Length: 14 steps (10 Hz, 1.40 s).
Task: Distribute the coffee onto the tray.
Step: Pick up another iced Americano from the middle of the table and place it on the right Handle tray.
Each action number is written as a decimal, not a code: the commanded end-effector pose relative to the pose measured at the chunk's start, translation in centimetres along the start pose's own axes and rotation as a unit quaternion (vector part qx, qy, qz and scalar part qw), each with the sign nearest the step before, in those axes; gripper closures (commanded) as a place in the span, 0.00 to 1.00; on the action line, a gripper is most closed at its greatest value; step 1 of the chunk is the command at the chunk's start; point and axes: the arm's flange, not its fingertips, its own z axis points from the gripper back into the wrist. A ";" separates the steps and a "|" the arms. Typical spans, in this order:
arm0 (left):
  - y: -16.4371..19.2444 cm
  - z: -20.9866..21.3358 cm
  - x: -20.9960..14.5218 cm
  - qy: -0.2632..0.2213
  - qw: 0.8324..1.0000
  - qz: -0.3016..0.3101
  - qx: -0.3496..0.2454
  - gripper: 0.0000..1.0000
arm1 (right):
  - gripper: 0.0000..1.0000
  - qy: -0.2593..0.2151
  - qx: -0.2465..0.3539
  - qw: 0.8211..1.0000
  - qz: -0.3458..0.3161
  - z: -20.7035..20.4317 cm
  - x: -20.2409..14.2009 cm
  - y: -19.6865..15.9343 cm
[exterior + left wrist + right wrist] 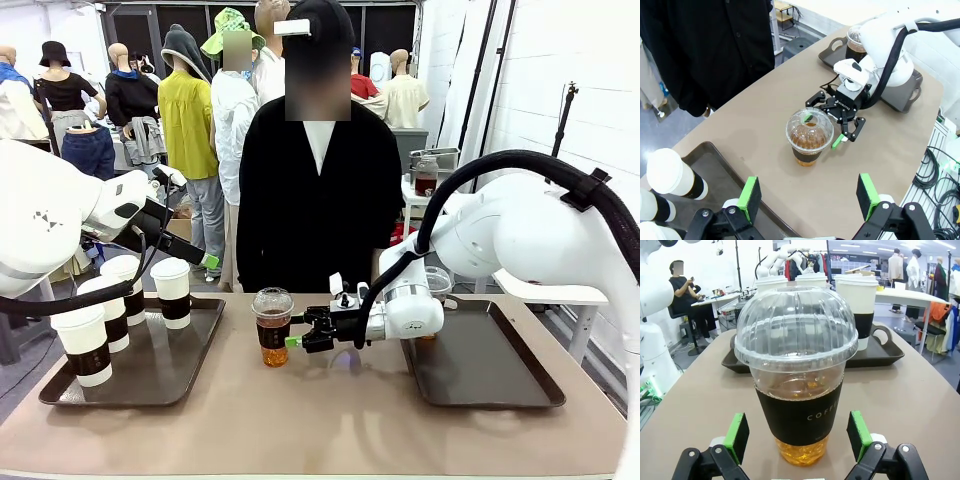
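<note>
Clear cup (273, 326) upright on tan table (330, 420); right end effector (305, 329) spread beside it

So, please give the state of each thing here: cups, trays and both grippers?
Clear cup: upright on the table between the trays, dome lid on, brown drink inside.
Second clear cup: upright on the right tray.
Four white cups: upright, lidded, on the left tray.
Right gripper: open, at the clear cup, not gripping.
Left gripper: open, holding nothing.

A tan table (330, 410) carries two dark trays (150, 375) (480, 365) and a clear cup (273, 328).
</note>
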 end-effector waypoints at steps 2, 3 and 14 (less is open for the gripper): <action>0.1 0.0 -0.1 0.001 1.000 0.002 -0.003 0.00 | 0.00 0.000 0.012 1.000 -0.007 -1.3 -0.1 -0.8; 0.1 0.0 -0.1 0.001 1.000 0.002 -0.003 0.00 | 0.00 0.000 0.016 1.000 -0.008 -1.6 -0.1 -0.9; 0.1 0.0 -0.1 0.001 1.000 0.002 -0.003 0.00 | 0.00 0.013 0.062 0.998 -0.015 -5.5 0.5 -1.6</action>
